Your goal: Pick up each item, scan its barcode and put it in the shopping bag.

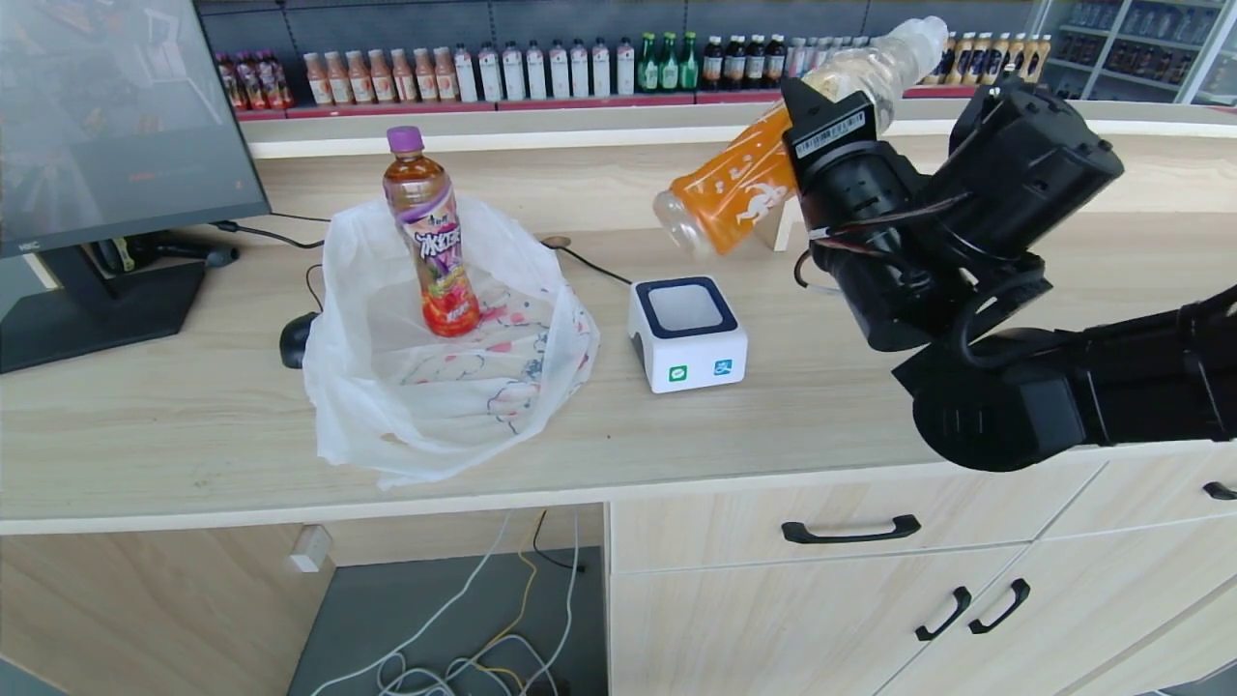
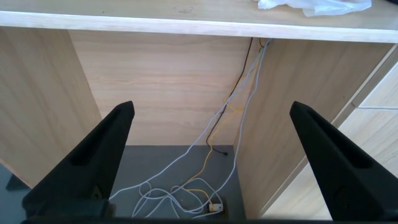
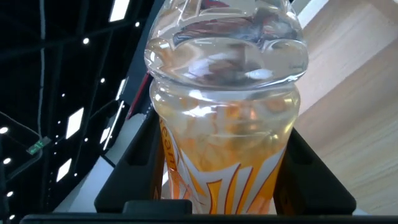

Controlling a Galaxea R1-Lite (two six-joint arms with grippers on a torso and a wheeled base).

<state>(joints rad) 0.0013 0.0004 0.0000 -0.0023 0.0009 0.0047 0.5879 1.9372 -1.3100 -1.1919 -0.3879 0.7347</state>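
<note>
My right gripper (image 1: 821,97) is shut on a clear bottle with an orange label (image 1: 744,184), held tilted in the air above and to the right of the white barcode scanner (image 1: 686,333). In the right wrist view the bottle (image 3: 227,124) sits between the two black fingers (image 3: 134,162). A tea bottle with a purple cap (image 1: 430,242) stands upright inside the open white shopping bag (image 1: 435,387), to the left of the scanner. My left gripper (image 2: 211,155) hangs open above the level of the counter top, with nothing between its fingers.
A monitor (image 1: 116,106) stands at the counter's (image 1: 145,425) back left, with a black mouse (image 1: 295,338) beside the bag. Drinks line a shelf (image 1: 580,68) behind the counter. Drawers (image 1: 850,530) are below at the right. Loose cables (image 2: 205,186) lie under the counter.
</note>
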